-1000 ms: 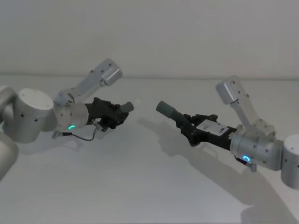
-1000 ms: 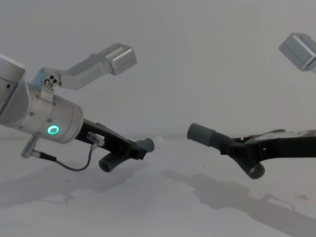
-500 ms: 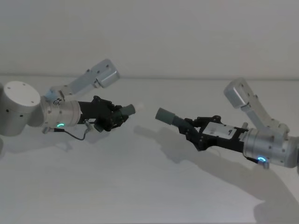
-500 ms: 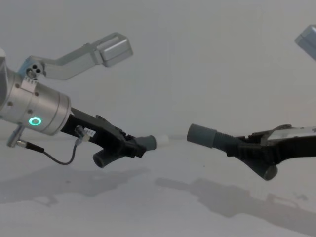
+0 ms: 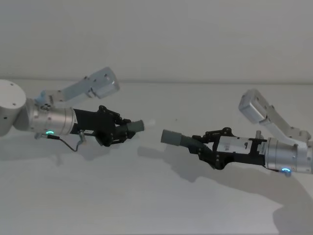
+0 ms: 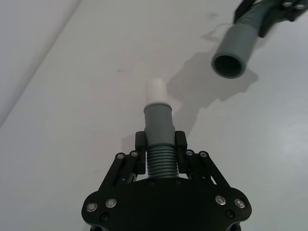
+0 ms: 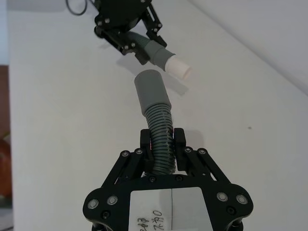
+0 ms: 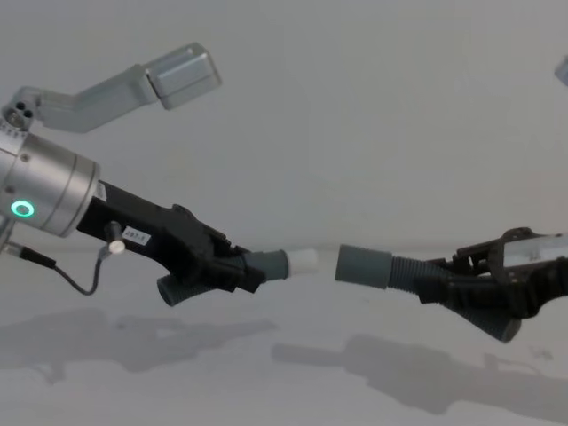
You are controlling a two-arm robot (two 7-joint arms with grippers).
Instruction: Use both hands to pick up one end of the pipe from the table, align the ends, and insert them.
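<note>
Both pipe pieces hang above the white table [image 5: 146,200], a small gap between their facing ends. My left gripper [image 5: 123,131] [image 8: 232,271] [image 6: 160,143] is shut on the ribbed part of the left pipe piece [image 6: 159,159]. Its smooth grey cuff [image 8: 271,264] ends in a white tip [image 8: 304,261] [image 6: 156,89]. My right gripper [image 5: 204,147] [image 8: 437,288] [image 7: 161,140] is shut on the ribbed part of the right pipe piece [image 7: 161,130]. That piece's open grey cuff [image 8: 362,264] [image 5: 172,137] [image 6: 234,53] faces the white tip, roughly level with it in the chest view.
A pale grey wall [image 5: 156,39] runs behind the table. Shadows of both arms lie on the table under the pipe pieces. A thin black cable [image 8: 75,275] hangs under my left wrist.
Both arms have swung lower and flatter. The two cuffs have come closer and now face each other nearly in line, with the left piece's white tip showing.
</note>
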